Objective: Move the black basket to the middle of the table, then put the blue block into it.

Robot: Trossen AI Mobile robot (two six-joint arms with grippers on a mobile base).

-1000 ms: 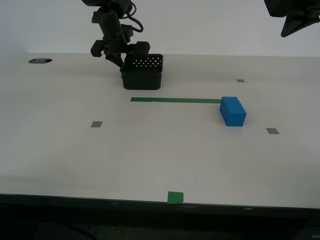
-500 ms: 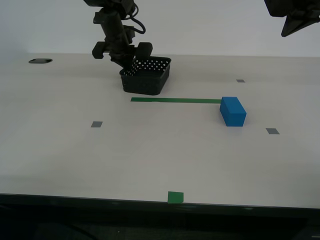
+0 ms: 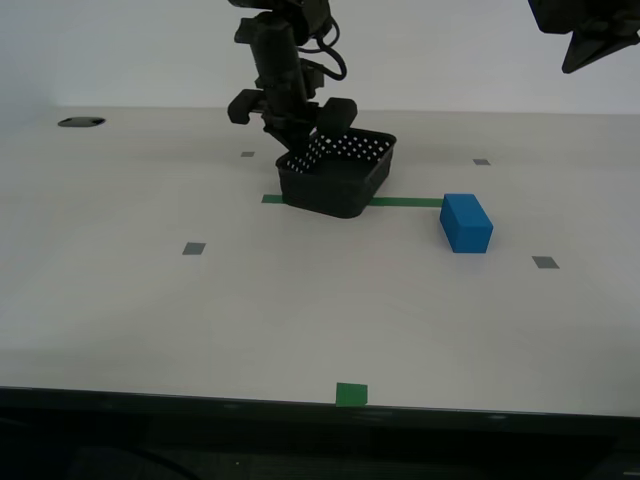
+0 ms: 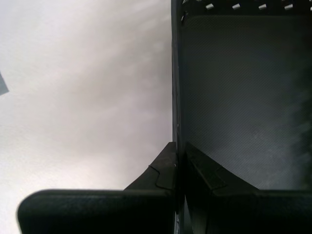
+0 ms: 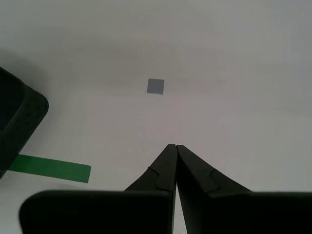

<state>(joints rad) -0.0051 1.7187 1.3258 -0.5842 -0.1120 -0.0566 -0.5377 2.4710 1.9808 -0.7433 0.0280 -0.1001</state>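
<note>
The black basket (image 3: 340,178) is turned at an angle over one end of the green tape strip (image 3: 405,202) on the table (image 3: 300,320). My second gripper (image 3: 300,140) is shut on its wall at the exterior view's left side. The second wrist view shows the fingers (image 4: 179,146) pinching that thin wall, with the basket's inside (image 4: 243,97) beyond. The blue block (image 3: 466,222) lies to the basket's right at the strip's other end, untouched. My first gripper (image 3: 572,66) hangs high at the exterior view's top right, shut and empty (image 5: 175,147). Its wrist view catches a basket corner (image 5: 19,122).
Small grey square marks (image 3: 194,248) (image 3: 545,262) (image 3: 481,161) dot the table. A green square (image 3: 351,394) sits at the dark front edge. A dark oval fitting (image 3: 80,122) lies at the back left.
My second gripper has carried the basket toward the exterior view's right and nearer the front, from behind the tape strip onto its end. The basket has turned more. The block and first gripper are unmoved.
</note>
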